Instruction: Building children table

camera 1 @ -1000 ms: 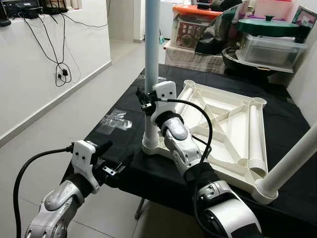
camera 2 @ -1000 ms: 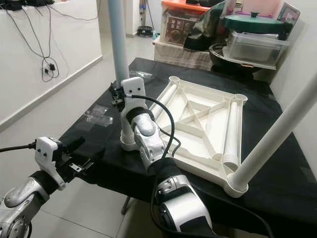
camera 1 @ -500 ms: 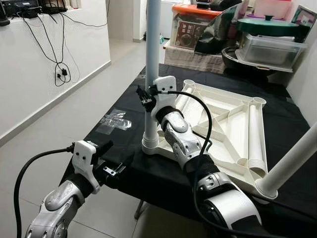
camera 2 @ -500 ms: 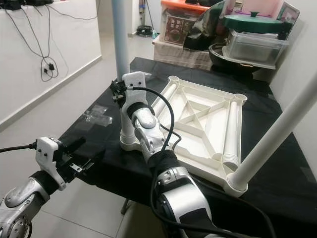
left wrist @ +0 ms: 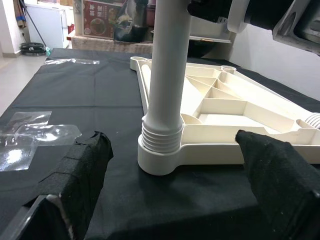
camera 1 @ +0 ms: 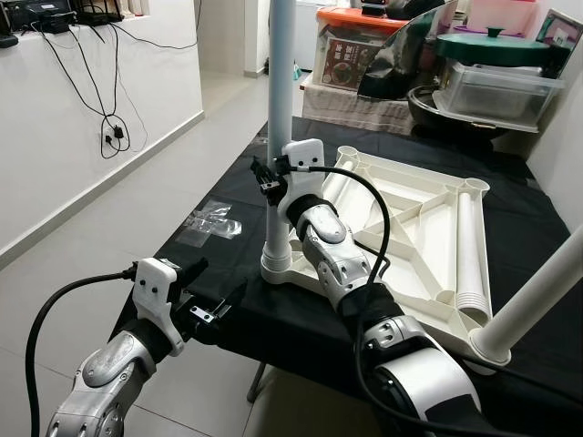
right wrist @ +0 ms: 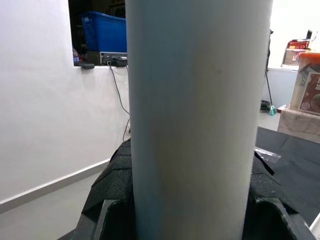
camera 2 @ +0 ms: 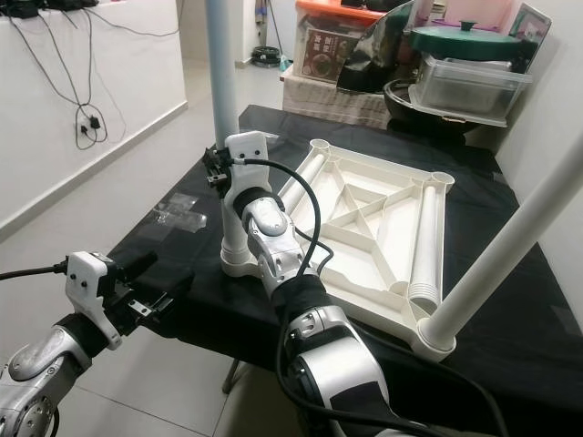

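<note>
Tabletop: your white children's tabletop [camera 1: 414, 232] lies upside down, ribs up, on the black-covered work table [camera 1: 228, 196], toward the robot's right half of it.
Near-left leg: a pale tube leg [camera 1: 278, 118] stands upright in the tabletop's near-left corner socket [camera 1: 276, 266], its ribbed collar seated in the socket as the left wrist view shows [left wrist: 161, 135].
Near-right leg: a second tube leg [camera 1: 537, 296] rises from the near-right corner socket, leaning out toward the robot's right.
Loose legs: one more tube [camera 1: 471, 246] lies flat along the tabletop's right rail; another lies along the left rail, mostly hidden behind your right arm.
Right gripper: you have the right gripper [camera 1: 270, 178] on the upright near-left leg, partway up the tube; its black fingers [right wrist: 112, 182] are clamped on the tube from either side.
Left gripper: your left gripper [camera 1: 219, 305] hovers off the near-left edge of the work table, low and in front of the socket; its two padded fingers [left wrist: 82, 165] are spread wide apart with nothing between them, well short of the leg.
Table surface: clear plastic wrapping [camera 1: 211, 221] lies crumpled on the black cloth just left of the socket.
Background: stacked storage boxes [camera 1: 496, 86] and a green pot lid [camera 1: 494, 45] sit beyond the far edge of the table; cables [camera 1: 109, 109] hang down the white wall on the robot's left.
</note>
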